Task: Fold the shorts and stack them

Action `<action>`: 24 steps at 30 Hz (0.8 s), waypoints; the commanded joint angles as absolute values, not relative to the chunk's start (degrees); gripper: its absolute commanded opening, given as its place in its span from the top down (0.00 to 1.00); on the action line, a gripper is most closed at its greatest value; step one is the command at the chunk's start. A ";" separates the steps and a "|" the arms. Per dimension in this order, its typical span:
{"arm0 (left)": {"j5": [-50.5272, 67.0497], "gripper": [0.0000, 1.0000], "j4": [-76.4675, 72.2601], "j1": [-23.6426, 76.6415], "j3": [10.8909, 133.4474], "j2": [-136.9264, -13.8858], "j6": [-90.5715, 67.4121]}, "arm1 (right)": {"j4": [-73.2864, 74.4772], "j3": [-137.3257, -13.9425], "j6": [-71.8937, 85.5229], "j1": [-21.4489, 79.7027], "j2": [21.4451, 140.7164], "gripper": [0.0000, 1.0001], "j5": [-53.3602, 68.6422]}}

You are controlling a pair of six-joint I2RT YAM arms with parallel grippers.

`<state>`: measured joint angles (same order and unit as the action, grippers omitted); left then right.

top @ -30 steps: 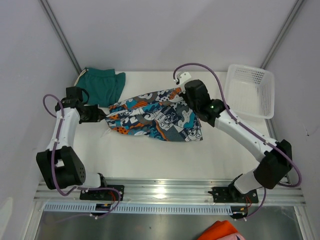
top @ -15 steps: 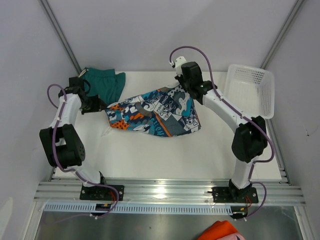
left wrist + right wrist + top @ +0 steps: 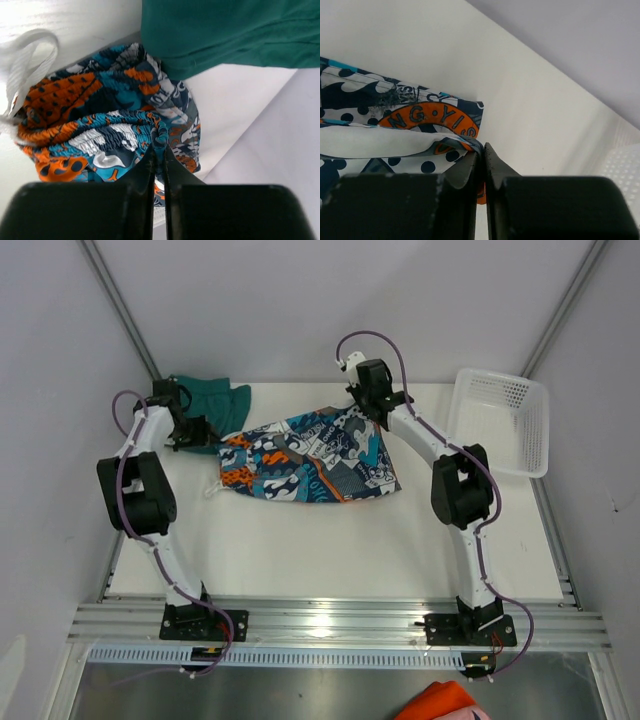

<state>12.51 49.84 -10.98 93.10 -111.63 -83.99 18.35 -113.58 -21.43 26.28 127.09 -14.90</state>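
Now | folding | left gripper and right gripper each clenched on printed shorts, lying just beside teal shorts | pull your two corners level, lower together, avoid snagging teal shorts.

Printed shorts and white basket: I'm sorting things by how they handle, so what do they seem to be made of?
The orange, blue and white printed shorts look like thin matte fabric, probably woven: soft creases, and a gathered elastic waistband in the left wrist view. The white rectangular mesh basket looks like rigid moulded plastic: straight rim, regular grid of holes.
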 commanded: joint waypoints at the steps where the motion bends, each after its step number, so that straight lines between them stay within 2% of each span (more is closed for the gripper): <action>1: 13.27 0.92 47.03 -10.64 95.80 -114.16 -82.97 | 16.09 -118.21 -21.97 25.05 129.81 0.89 -13.89; 2: 13.36 0.86 46.93 -10.46 96.06 -114.52 -82.62 | 15.47 -118.56 -21.97 24.87 130.77 0.83 -13.45; 3: 13.36 0.79 46.76 -10.28 96.33 -114.70 -82.18 | 15.47 -118.91 -21.97 24.96 131.30 0.68 -12.93; 4: 13.01 0.58 46.32 -10.28 96.33 -114.78 -80.79 | 15.82 -119.96 -21.89 24.87 131.57 0.63 -12.22; 6: 11.78 0.36 46.75 -10.11 97.46 -114.35 -79.64 | 16.08 -120.85 -21.80 24.79 131.84 0.58 -11.61; 7: 10.91 0.19 47.37 -10.02 97.91 -113.91 -78.58 | 16.00 -121.11 -21.80 24.79 131.49 0.57 -11.34; 10: 7.74 0.04 50.53 -10.11 100.28 -111.72 -76.30 | 16.34 -120.68 -20.31 24.26 128.86 0.55 -9.94; 12: 6.77 0.01 51.33 -10.37 100.81 -109.87 -75.07 | 17.74 -120.15 -17.60 23.38 126.14 0.55 -7.40; 14: 6.16 0.01 51.85 -10.63 101.07 -108.20 -73.66 | 18.54 -117.96 -14.52 22.77 123.07 0.49 -5.55; 16: 6.15 0.01 51.42 -10.72 101.34 -107.41 -71.73 | 20.30 -114.72 -8.20 21.63 121.04 0.49 -3.70; 21: 4.75 0.01 53.16 -9.67 103.53 -106.26 -58.99 | 24.34 -106.45 8.94 16.36 115.94 0.44 9.47; 24: 4.22 0.01 51.86 -8.97 99.95 -103.54 -50.82 | 25.05 -99.34 14.58 14.77 114.18 0.43 14.58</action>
<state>5.89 51.48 -10.04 100.90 -108.47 -62.54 21.82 -104.60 4.03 16.62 116.36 6.17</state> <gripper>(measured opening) 0.989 0.568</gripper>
